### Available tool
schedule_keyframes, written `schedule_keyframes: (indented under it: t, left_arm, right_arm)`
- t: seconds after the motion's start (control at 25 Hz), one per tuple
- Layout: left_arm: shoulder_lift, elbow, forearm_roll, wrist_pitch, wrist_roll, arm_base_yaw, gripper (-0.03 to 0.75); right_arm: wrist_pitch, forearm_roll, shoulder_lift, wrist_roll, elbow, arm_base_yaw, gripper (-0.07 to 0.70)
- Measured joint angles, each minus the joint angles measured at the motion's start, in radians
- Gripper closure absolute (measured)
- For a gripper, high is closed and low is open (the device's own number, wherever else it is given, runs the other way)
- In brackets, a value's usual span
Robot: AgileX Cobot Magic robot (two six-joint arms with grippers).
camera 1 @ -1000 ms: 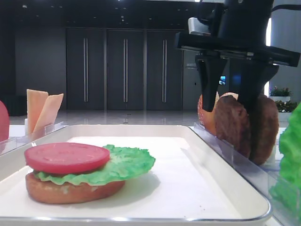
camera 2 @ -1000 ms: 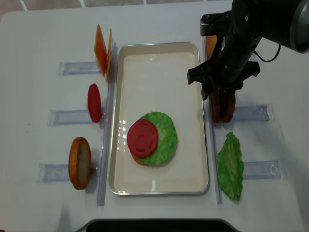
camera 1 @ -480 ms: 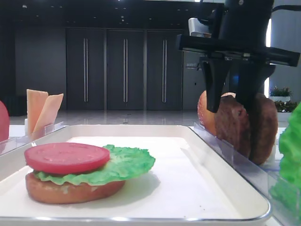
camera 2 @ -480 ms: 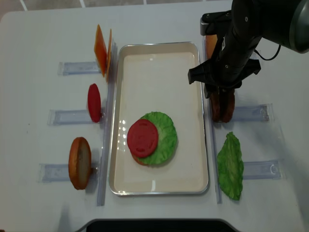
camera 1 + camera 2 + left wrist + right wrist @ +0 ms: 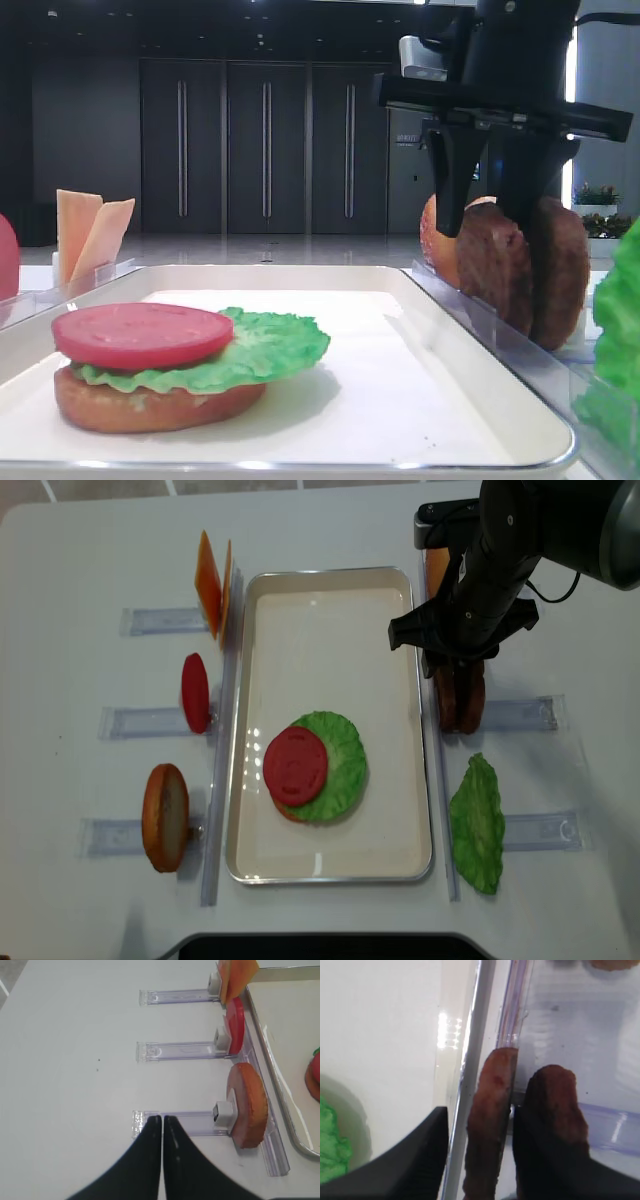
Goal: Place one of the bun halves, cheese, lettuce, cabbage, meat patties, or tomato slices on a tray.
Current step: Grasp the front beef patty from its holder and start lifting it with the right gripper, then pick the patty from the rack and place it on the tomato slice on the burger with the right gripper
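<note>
Two dark brown meat patties stand on edge in a clear holder right of the cream tray [image 5: 330, 590]. My right gripper [image 5: 455, 670] comes down from above and is closing on the patty nearer the tray [image 5: 490, 1125], one finger [image 5: 420, 1155] on each side. The other patty [image 5: 555, 1095] stands just behind the right finger. On the tray lies a stack: brown bun base [image 5: 150, 405], lettuce [image 5: 345, 770], tomato slice [image 5: 296, 765]. My left gripper [image 5: 163, 1119] is shut on nothing, high over the table, left of an upright bun half [image 5: 250, 1105].
Left of the tray, clear holders carry cheese slices [image 5: 210, 583], a tomato slice [image 5: 195, 692] and the bun half [image 5: 165, 817]. On the right, a lettuce leaf [image 5: 477, 825] stands near the front and another bun half [image 5: 435, 570] behind the patties.
The right gripper's fingers have drawn in from a wider spread toward the near patty's faces. The left gripper and the food on the tray have not moved.
</note>
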Motion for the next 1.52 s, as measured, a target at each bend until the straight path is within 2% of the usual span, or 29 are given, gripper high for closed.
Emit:
schedule_keyframes:
  t: [0.12,0.36,0.68,0.92,1.12,1.52]
  left_arm:
    - [0.000,0.000,0.000,0.000,0.000,0.000,0.716]
    - [0.000,0.000,0.000,0.000,0.000,0.000,0.716]
    - [0.000,0.000,0.000,0.000,0.000,0.000,0.716]
    - [0.000,0.000,0.000,0.000,0.000,0.000,0.716]
    - [0.000,0.000,0.000,0.000,0.000,0.000,0.716]
    - [0.000,0.000,0.001,0.000,-0.013,0.000,0.716]
  right_arm:
    - [0.000,0.000,0.001,-0.001,0.000,0.000,0.346]
    - [0.000,-0.009,0.001,-0.001,0.000,0.000,0.438]
    - [0.001,-0.016,0.001,-0.002,0.000,0.000,0.491]
    - [0.011,-0.018,0.001,-0.002,0.000,0.000,0.493]
    - [0.048,-0.017,-0.013,-0.001,0.000,0.002,0.496]
    - [0.124,-0.022,-0.160,0.037,-0.041,0.072,0.497]
